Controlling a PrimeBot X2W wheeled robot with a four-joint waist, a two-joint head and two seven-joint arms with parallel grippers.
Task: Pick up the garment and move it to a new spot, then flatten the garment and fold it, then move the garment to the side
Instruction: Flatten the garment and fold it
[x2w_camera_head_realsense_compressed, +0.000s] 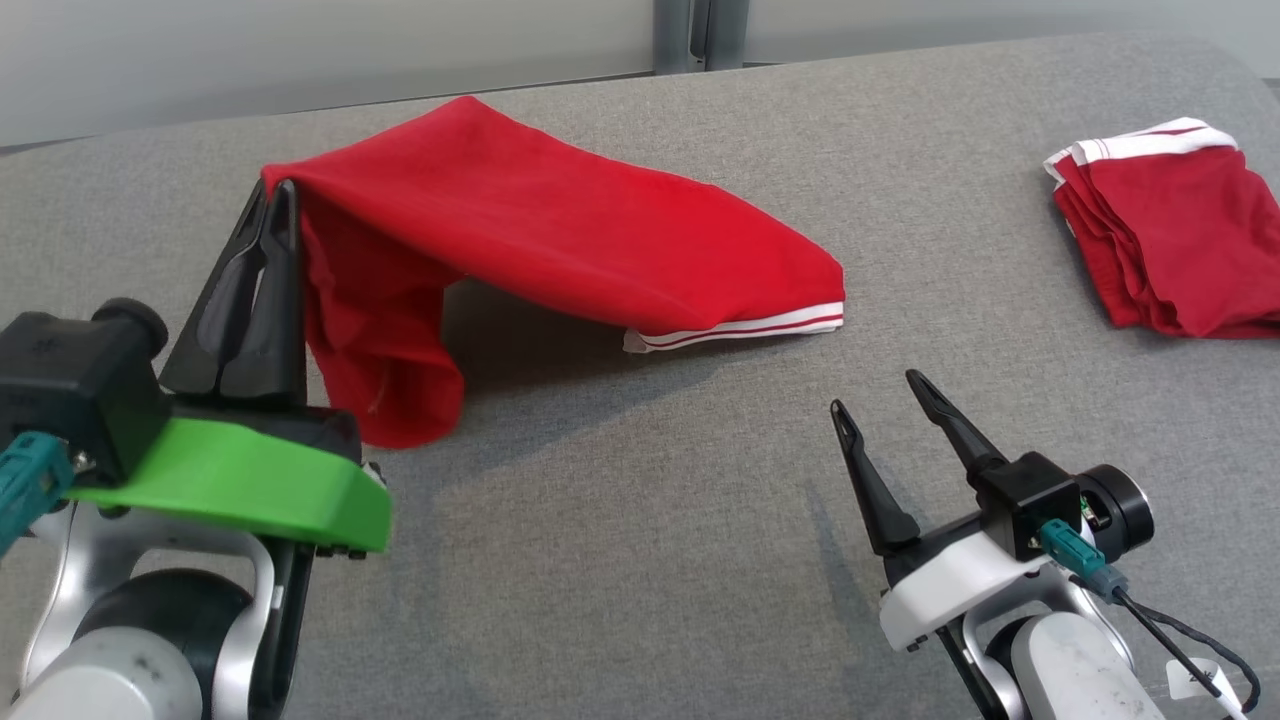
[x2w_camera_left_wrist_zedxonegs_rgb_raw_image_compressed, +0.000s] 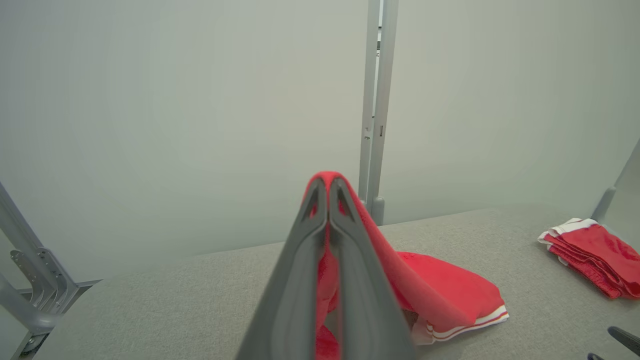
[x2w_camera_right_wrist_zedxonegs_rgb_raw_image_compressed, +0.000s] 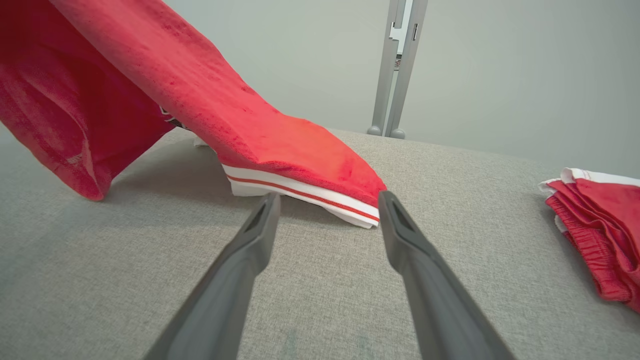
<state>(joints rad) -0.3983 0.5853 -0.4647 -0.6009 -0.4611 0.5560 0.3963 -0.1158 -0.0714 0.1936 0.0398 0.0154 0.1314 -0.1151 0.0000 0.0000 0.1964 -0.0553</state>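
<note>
A red garment (x2w_camera_head_realsense_compressed: 560, 225) with a white striped band hangs lifted at its left end, its banded end resting on the grey surface. My left gripper (x2w_camera_head_realsense_compressed: 278, 195) is shut on that raised corner; in the left wrist view red cloth (x2w_camera_left_wrist_zedxonegs_rgb_raw_image_compressed: 327, 177) wraps over the closed fingertips. A loose fold (x2w_camera_head_realsense_compressed: 385, 350) dangles down to the surface below the grip. My right gripper (x2w_camera_head_realsense_compressed: 885, 392) stands open low over the surface, in front of the banded end. The right wrist view has its fingers (x2w_camera_right_wrist_zedxonegs_rgb_raw_image_compressed: 260, 225) spread just short of the white band (x2w_camera_right_wrist_zedxonegs_rgb_raw_image_compressed: 300, 192), apart from it.
A second red garment (x2w_camera_head_realsense_compressed: 1170, 235) with white trim lies folded at the far right of the grey padded surface (x2w_camera_head_realsense_compressed: 620, 520). A pale wall and a grey post (x2w_camera_left_wrist_zedxonegs_rgb_raw_image_compressed: 375, 110) stand behind the surface's far edge.
</note>
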